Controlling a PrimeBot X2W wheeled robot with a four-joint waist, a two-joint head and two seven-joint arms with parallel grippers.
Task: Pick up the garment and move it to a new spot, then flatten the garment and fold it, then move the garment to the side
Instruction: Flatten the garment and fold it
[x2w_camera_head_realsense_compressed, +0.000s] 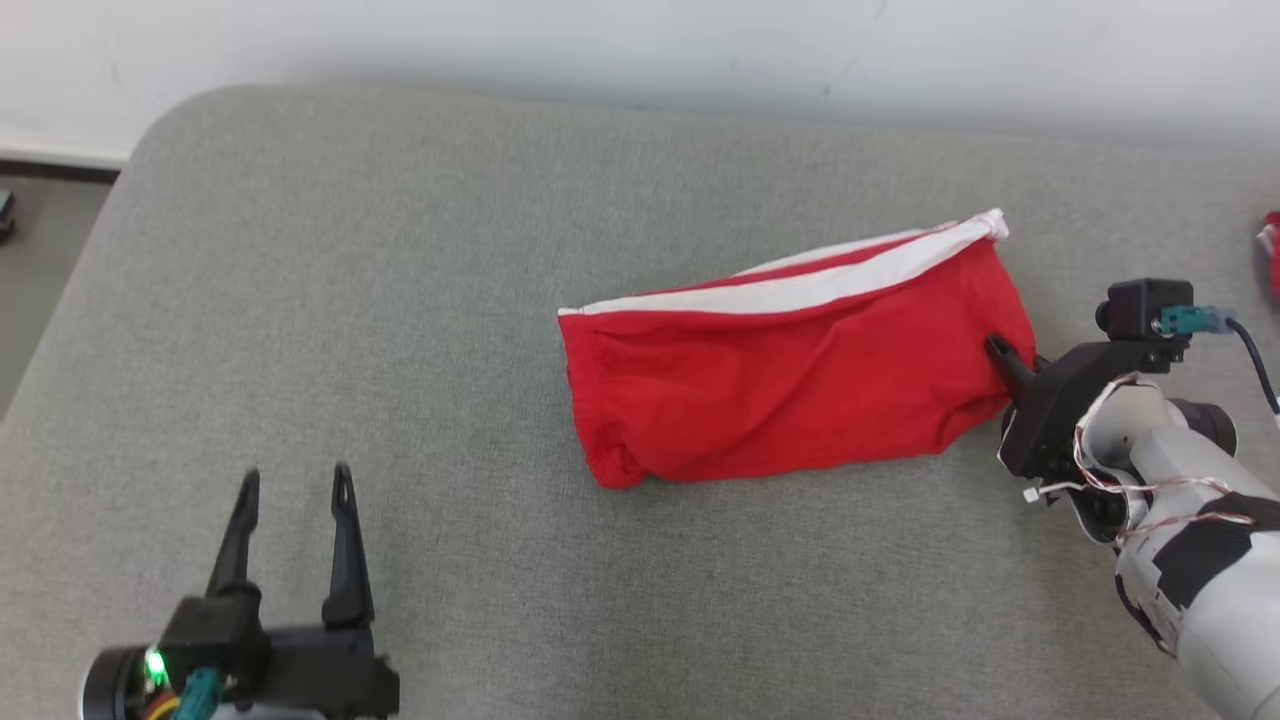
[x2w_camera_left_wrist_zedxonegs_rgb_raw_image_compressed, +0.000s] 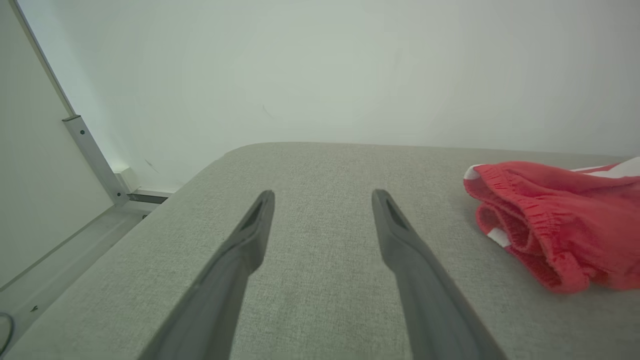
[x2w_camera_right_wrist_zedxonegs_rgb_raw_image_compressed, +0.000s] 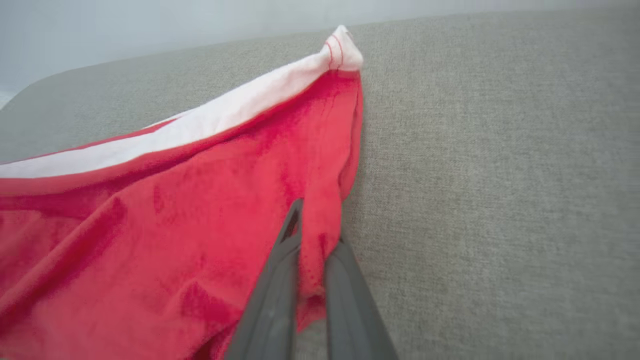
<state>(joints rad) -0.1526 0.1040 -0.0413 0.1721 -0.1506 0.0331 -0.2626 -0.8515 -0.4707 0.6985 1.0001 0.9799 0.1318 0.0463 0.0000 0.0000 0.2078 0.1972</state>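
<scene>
1. Red cloth with a white stripe (x2w_camera_head_realsense_compressed: 800, 290) along its far edge: the garment (x2w_camera_head_realsense_compressed: 790, 390) lies rumpled on the grey fabric counter (x2w_camera_head_realsense_compressed: 400, 300).
2. The right hand (x2w_camera_head_realsense_compressed: 995, 348) is at the garment's right end, fingers clenched on a pinch of red hem.
3. The left hand (x2w_camera_head_realsense_compressed: 296, 478) hangs well apart from the garment, off its near-left side, fingers spread wide and holding nothing.
4. The garment's elastic waistband (x2w_camera_left_wrist_zedxonegs_rgb_raw_image_compressed: 505, 200) faces that left hand.
</scene>
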